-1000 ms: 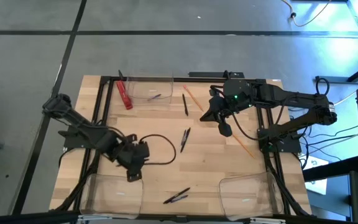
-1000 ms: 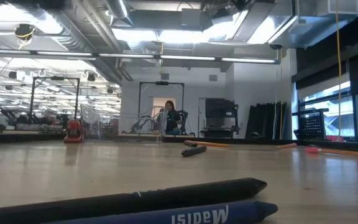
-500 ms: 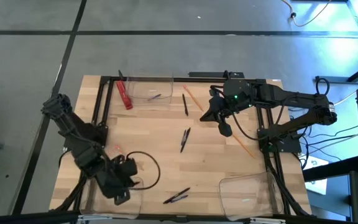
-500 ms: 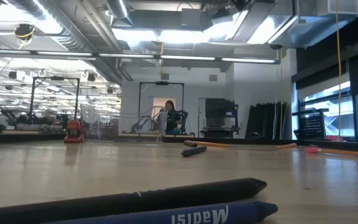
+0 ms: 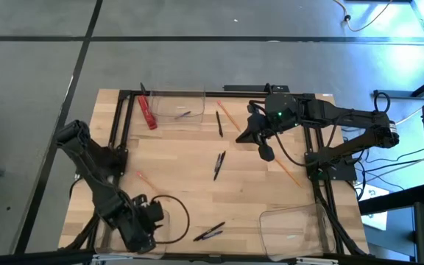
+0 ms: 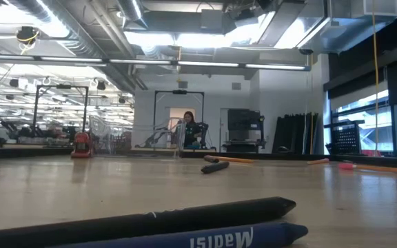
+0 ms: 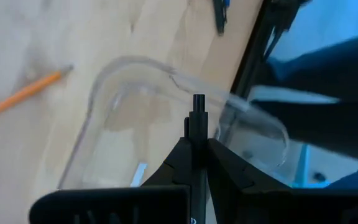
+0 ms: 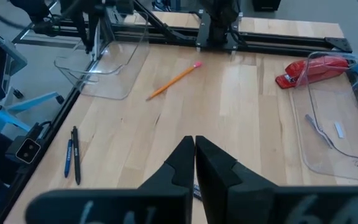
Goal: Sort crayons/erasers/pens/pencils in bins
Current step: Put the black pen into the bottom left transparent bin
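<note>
While hovering over the clear bin [image 5: 135,224] at the table's [image 5: 249,184] near-left corner, my left gripper [image 7: 197,134] is pinching a black pen [image 7: 198,115] upright between closed fingers. My right gripper [image 5: 266,152] is waiting shut and empty over the table just right of its middle. Other pens [image 5: 218,165], a pencil [image 5: 144,179] and a crayon [image 6: 205,239] are lying loose mid-table.

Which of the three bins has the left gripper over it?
The bin at the table's near left corner. The left gripper, shut on a pen, is above it. The near right bin and the far bin have no gripper over them.
</note>
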`<state>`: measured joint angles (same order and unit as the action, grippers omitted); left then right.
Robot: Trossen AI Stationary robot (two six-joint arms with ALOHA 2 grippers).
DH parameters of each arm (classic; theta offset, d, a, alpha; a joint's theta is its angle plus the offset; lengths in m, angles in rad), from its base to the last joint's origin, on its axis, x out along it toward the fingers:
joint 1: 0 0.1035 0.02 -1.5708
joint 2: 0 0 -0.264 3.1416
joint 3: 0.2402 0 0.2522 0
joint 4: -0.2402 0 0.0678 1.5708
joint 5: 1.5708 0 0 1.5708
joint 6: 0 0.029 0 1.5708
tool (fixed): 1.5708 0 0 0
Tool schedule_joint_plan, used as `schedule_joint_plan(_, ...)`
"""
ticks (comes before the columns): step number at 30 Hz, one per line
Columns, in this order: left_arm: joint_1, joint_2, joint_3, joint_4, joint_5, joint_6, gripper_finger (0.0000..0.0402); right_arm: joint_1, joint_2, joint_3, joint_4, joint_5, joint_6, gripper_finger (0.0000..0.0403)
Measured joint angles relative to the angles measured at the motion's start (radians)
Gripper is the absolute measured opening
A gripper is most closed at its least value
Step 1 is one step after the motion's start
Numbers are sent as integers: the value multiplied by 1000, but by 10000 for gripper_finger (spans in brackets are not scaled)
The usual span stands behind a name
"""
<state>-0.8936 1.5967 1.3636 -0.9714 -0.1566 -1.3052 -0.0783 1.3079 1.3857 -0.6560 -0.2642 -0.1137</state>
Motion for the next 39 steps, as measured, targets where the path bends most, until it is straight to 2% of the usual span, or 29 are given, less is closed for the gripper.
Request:
schedule_joint_plan(10,-60,110,-1,-31,27,-55,16,0,0,0,4,0,2,17)
schedule_joint_plan(20,-65,208,-1,-53,16,-55,16,0,0,0,4,-1,-8,17)
schedule_joint_plan(28,-65,248,-1,-53,5,-54,16,1,0,0,5,-186,-114,17)
schedule_joint_plan(39,-64,295,-1,-52,0,-55,16,0,0,0,0,-192,-131,17)
